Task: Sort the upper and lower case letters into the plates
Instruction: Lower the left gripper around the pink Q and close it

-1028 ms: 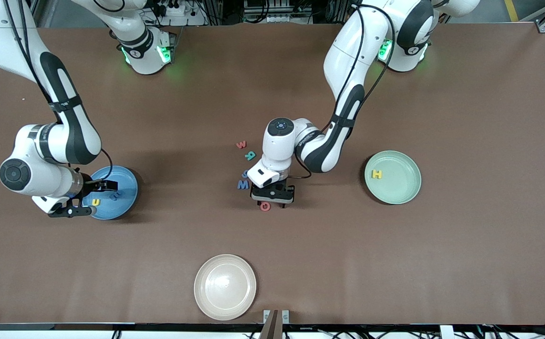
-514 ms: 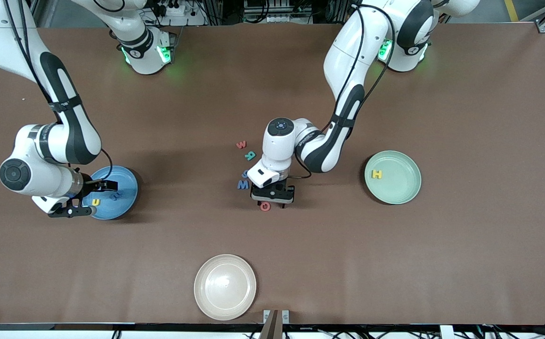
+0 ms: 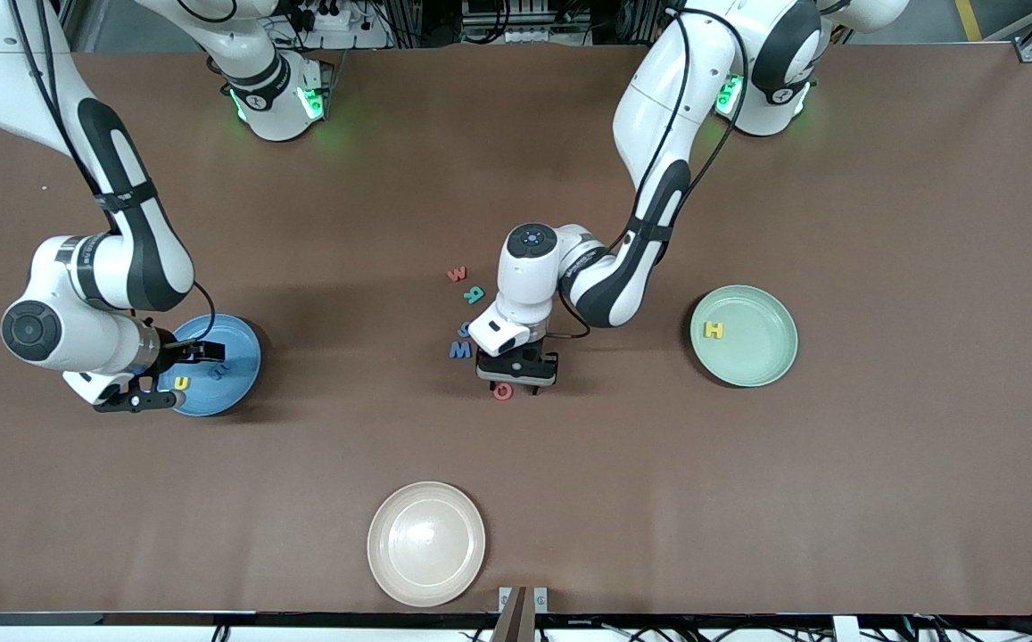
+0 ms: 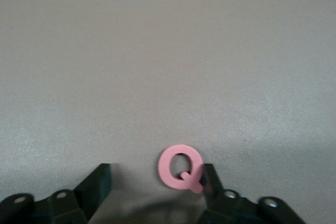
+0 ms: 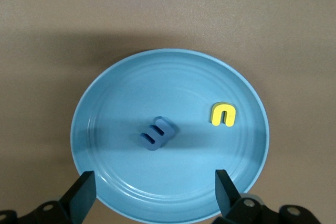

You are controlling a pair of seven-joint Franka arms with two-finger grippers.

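At the counter's point(image 3: 881, 178) middle, left hand point(image 4: 156, 184) down around the pink Q point(image 4: 181, 168) — fingers partly parted, one fingertip point(image 4: 209, 178) touching the letter, the other apart from it. Q flat on the counter, not lifted. Toward the right arm's end, right hand point(image 5: 152, 192) spread wide over the blue plate point(image 5: 105, 103) — holding nothing. In that plate, yellow u point(image 5: 224, 114) and a blue letter point(image 5: 158, 132). Yellow H point(image 3: 714, 330) in the mint green plate point(image 3: 770, 343).
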